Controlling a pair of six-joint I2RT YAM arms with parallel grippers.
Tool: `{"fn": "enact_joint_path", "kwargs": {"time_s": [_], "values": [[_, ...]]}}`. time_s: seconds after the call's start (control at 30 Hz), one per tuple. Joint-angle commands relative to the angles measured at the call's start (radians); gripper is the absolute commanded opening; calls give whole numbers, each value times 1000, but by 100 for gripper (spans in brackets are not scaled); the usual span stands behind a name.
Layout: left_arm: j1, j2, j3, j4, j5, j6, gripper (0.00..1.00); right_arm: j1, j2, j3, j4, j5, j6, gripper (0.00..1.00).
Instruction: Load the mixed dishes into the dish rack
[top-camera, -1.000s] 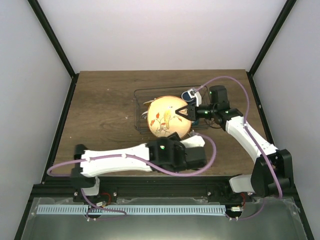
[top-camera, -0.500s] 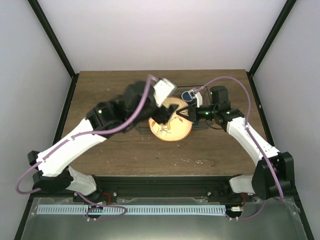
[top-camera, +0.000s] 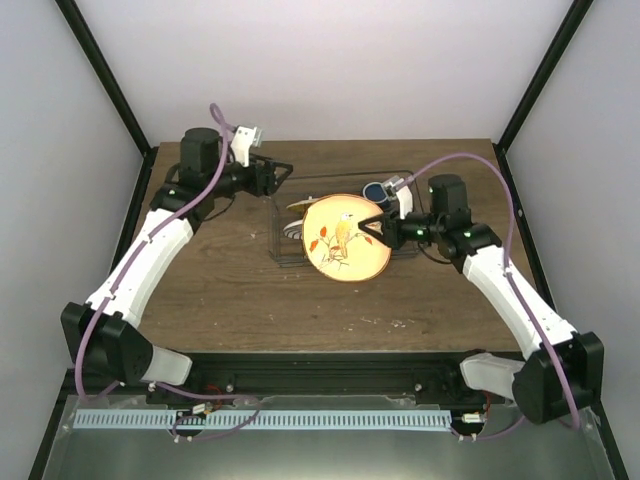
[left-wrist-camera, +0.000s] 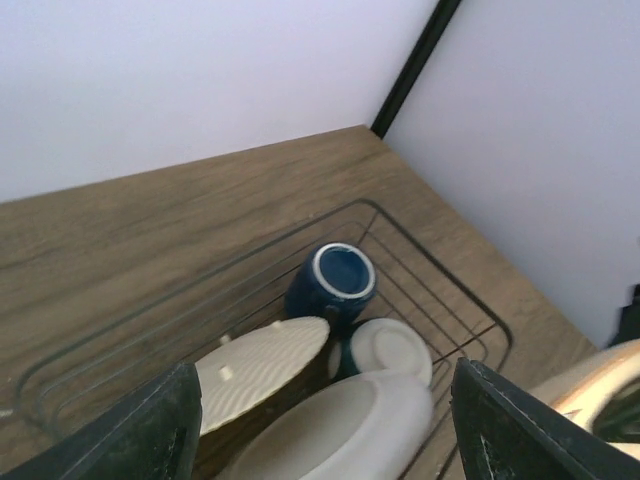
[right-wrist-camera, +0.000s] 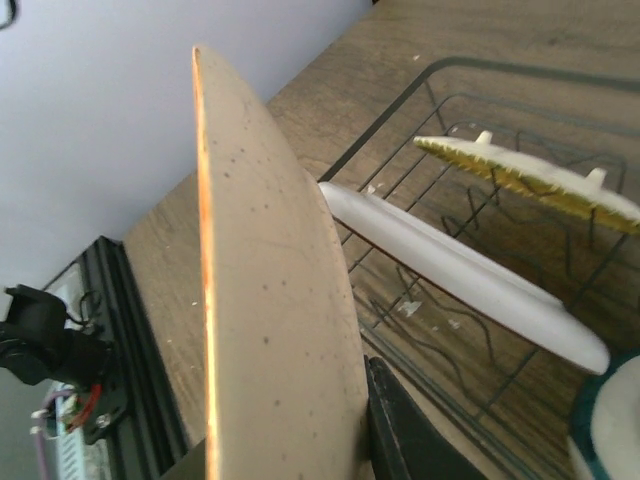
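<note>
right gripper pinching tan plate by rim, at rack's near edge; left gripper spread, empty, beside far-left corner.

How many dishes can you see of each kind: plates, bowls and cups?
Plates: 3 (tan painted plate, white plate, yellow plate)
Bowls: 1 (small cream bowl)
Cups: 1 (dark blue cup)
Total: 5

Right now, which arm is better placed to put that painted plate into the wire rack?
Right: the right fingers grip the painted plate over the dish rack. The left fingers hang open, empty, by its far corner.
</note>
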Motion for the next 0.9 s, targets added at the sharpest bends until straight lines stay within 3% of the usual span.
{"fn": "enact_joint_path", "kwargs": {"time_s": [0.0, 0.43, 0.67, 0.87], "values": [[87, 9, -80, 192, 160, -56, 70, 46, -96, 34, 84, 94, -71, 1], [143, 46, -172, 255, 166, -69, 68, 85, -164, -29, 224, 457, -188, 1], [154, 62, -197, 285, 169, -79, 68, 127, -234, -89, 288, 464, -241, 1], [161, 65, -223, 315, 168, -90, 68, 251, -256, -125, 292, 465, -327, 1]]}}
